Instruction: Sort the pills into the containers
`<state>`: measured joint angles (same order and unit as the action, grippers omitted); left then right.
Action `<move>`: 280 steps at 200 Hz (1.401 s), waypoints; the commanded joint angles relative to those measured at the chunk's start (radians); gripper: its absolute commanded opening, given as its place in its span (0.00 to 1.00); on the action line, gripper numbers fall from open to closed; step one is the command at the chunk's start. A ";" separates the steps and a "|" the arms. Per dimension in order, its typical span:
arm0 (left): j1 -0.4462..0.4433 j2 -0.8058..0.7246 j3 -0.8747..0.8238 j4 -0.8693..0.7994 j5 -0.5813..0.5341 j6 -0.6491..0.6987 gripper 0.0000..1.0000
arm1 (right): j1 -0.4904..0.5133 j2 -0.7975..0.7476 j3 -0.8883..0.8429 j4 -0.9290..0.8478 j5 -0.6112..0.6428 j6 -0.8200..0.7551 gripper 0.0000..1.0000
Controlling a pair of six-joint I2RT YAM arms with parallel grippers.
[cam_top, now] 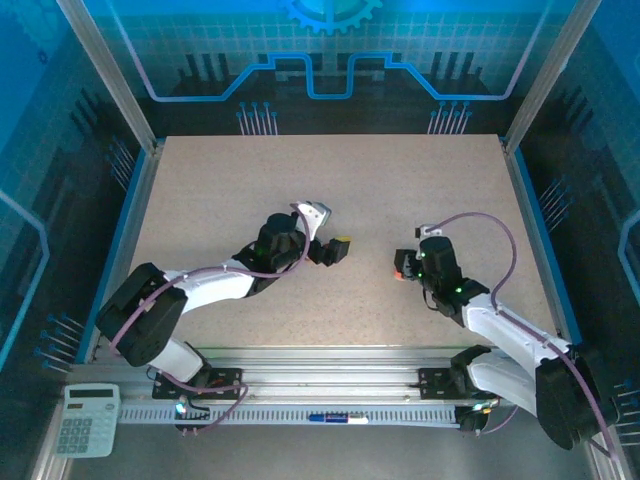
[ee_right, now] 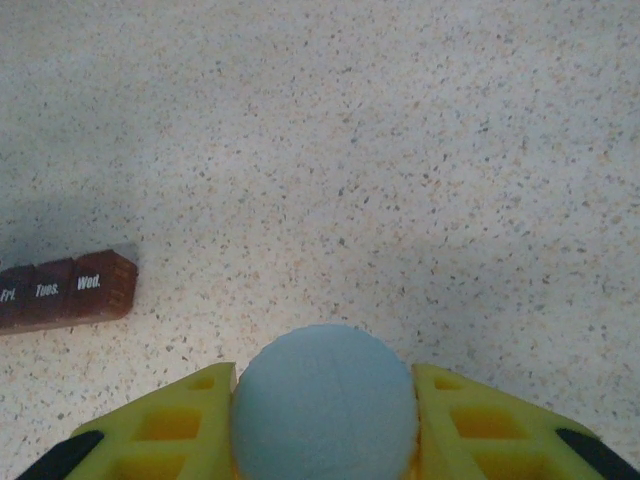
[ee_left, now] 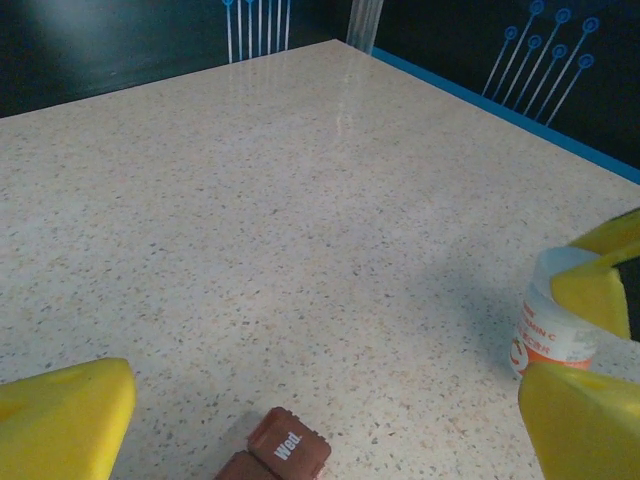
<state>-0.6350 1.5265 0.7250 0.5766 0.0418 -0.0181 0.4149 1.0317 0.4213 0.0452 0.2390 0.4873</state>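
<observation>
Brown containers lie between the wide-spread left fingers.

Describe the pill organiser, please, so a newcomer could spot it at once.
On the speckled tabletop, left of the bottle in the right gripper, lies the pill organiser. It alone is a reddish-brown strip of square compartments with white day labels.

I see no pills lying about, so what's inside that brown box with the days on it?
The containers show only their brown lids, marked Fri., Tues. and Wed., and these look shut. Whatever lies inside is covered by them.
</observation>
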 commanded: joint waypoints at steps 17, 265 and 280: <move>0.012 -0.034 0.060 -0.090 -0.054 -0.002 0.99 | 0.035 -0.019 -0.031 0.024 0.040 0.026 0.25; 0.048 -0.095 -0.015 0.000 -0.104 -0.128 0.99 | 0.240 -0.210 -0.143 -0.162 0.140 0.160 0.28; 0.048 -0.099 -0.022 0.012 -0.115 -0.129 0.99 | 0.250 -0.201 -0.139 -0.170 0.151 0.166 0.33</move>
<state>-0.5915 1.4647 0.7136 0.5770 -0.0563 -0.1604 0.6395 0.8139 0.3008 -0.0937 0.3428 0.6140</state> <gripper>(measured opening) 0.990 0.374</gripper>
